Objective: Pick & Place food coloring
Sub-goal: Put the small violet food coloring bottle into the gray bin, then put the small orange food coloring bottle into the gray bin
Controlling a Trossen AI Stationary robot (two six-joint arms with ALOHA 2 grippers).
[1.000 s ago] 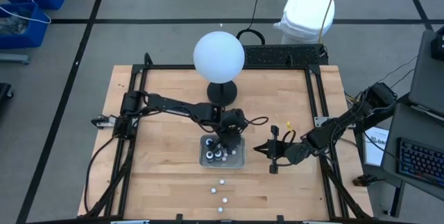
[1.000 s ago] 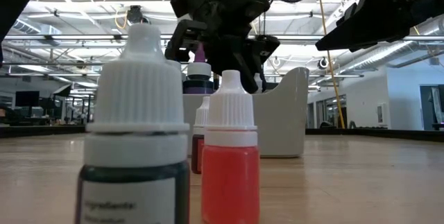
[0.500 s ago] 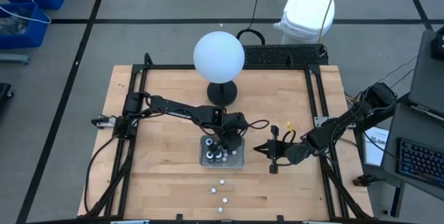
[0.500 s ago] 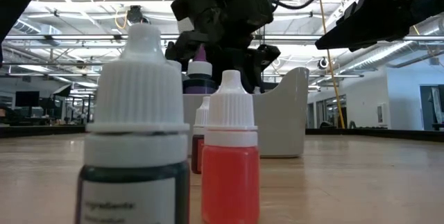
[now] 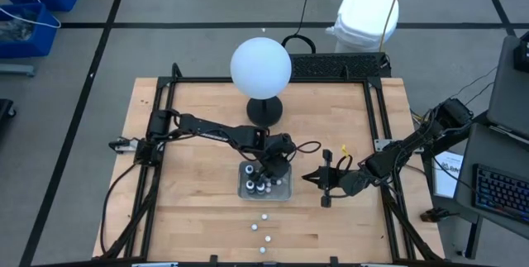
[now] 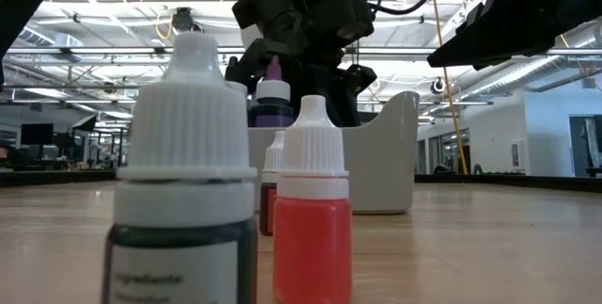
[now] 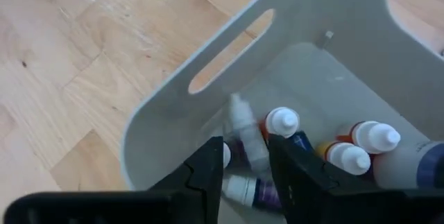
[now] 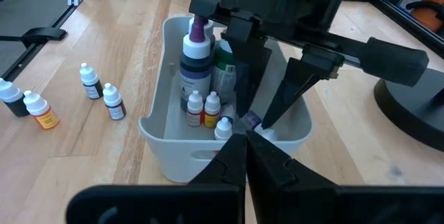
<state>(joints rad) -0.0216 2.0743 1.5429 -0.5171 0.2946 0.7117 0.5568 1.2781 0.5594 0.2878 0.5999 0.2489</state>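
Four loose bottles [image 8: 97, 91] are seen on the table at the tray's [image 5: 265, 193] six o'clock; the globe [image 5: 260, 67] stands at twelve. Inside the tray, a small bottle [image 7: 244, 128] lies tilted between the left gripper's [image 7: 244, 172] parted fingers, seemingly released. The right gripper [image 5: 307, 177], clenched empty, hovers at three o'clock.

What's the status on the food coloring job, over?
Left gripper open inside the grey tray, a small bottle between its fingers. Right gripper shut, waiting beside the tray. Four bottles left on the table.
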